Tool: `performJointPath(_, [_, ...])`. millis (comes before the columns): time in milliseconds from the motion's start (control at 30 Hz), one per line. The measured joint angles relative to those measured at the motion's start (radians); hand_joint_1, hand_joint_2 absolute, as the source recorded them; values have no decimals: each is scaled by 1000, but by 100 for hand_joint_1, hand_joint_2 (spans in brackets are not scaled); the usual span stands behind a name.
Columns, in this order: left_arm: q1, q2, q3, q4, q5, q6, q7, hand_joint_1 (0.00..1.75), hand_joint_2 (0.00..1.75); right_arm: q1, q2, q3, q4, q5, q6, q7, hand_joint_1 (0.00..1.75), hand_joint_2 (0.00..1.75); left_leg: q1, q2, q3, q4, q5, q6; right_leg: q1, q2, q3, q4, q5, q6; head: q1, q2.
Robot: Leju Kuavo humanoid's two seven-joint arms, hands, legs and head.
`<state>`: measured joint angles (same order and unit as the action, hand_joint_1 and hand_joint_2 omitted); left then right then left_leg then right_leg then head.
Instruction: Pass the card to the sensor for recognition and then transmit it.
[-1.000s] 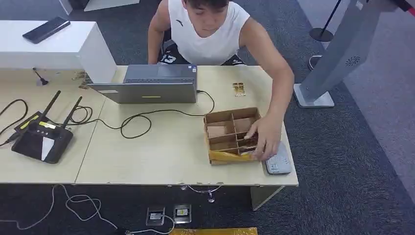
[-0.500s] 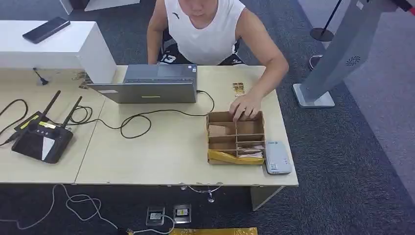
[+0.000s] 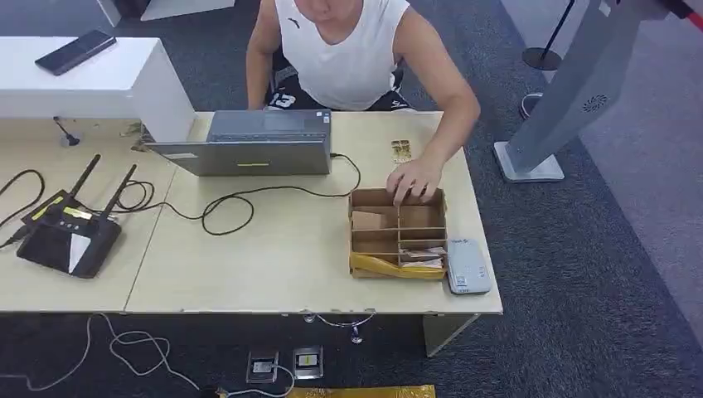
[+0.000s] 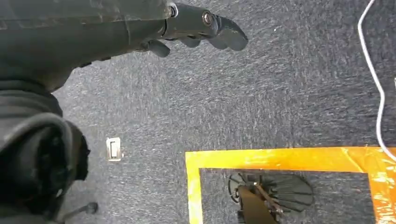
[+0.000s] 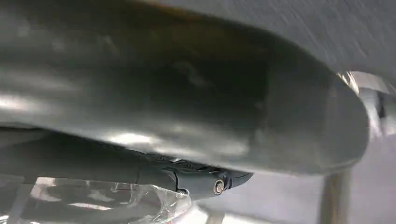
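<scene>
Beige desk [image 3: 249, 265] over dark carpet, seen from the robot's head: cardboard divider box [image 3: 398, 234] near the right edge, grey card reader [image 3: 468, 267] touching its right side. A person's hand [image 3: 413, 179] rests on the box's far rim. Cards look to be lying in the box compartments; too small to pick out one card for sure.

Left hand [image 4: 196, 25] hangs over the carpet beside orange floor tape [image 4: 280, 158], fingers loosely extended and apart, nothing in it. Right hand [image 5: 205, 179]: close blurred view, a fingertip above crinkled clear plastic; can't tell if it's spread or curled, or holding anything.

So both hands are low, well apart from box and reader. The right arm was raised and has just come down, still moving; can't tell if this is after a handover.

If a card pick is due: wait until the person's hand leaves the box, come in from the robot's side, pinch one card by its edge, lay it flat on the reader face.
</scene>
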<state>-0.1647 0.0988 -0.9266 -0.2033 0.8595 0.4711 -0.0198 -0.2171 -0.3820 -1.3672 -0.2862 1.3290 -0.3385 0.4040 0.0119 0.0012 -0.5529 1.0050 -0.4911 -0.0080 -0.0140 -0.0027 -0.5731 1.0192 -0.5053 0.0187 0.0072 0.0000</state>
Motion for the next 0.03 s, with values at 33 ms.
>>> performJointPath(33, [0,3,0,0,-4,-3,1,0,0,2,6,-1,7,2,40,7,0,0,0,0,0,0,0,0,0,0,0,0,0,0,0,0])
